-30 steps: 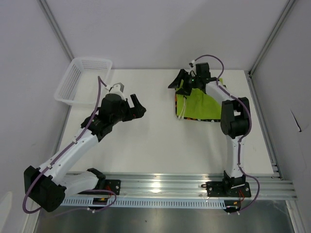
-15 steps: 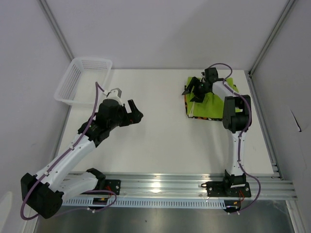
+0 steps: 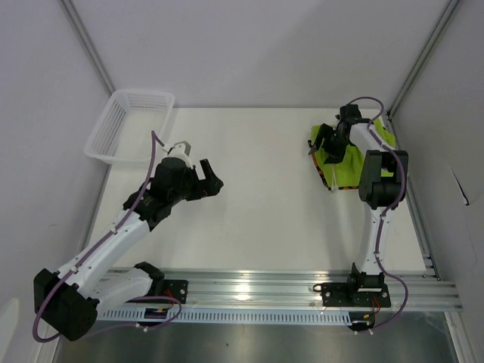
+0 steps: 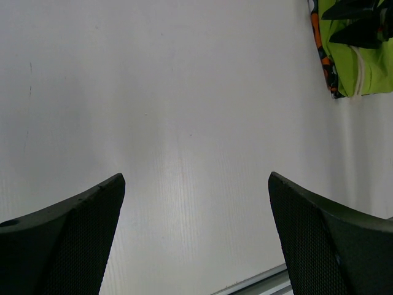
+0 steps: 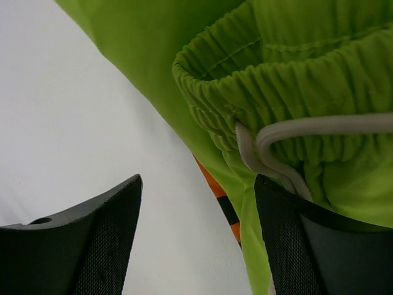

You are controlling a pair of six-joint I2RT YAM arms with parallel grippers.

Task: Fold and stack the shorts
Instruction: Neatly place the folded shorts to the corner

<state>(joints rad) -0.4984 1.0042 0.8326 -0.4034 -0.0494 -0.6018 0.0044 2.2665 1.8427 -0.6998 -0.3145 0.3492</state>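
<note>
The lime green shorts (image 3: pixel 344 160) lie folded on top of the camo shorts (image 3: pixel 333 184) at the far right of the table. Only a thin camo edge shows. My right gripper (image 3: pixel 321 141) is open and low at the stack's left edge. In the right wrist view the green shorts' waistband (image 5: pixel 276 92) and white drawstring (image 5: pixel 307 126) fill the top right, an orange and black camo sliver (image 5: pixel 216 187) shows under them, and my right gripper's (image 5: pixel 198 179) right finger touches the green fabric. My left gripper (image 3: pixel 209 177) is open and empty over bare table. The left wrist view (image 4: pixel 195 178) shows the stack (image 4: pixel 362 61) far off.
A white mesh basket (image 3: pixel 128 125) stands at the far left corner. A metal frame rail (image 3: pixel 404 174) runs along the table's right edge, close beside the stack. Grey walls close in the back and sides.
The stack of shorts has slid right across the table with my right gripper, from right of centre to near the right edge. My left gripper has drawn slightly back and lower.
</note>
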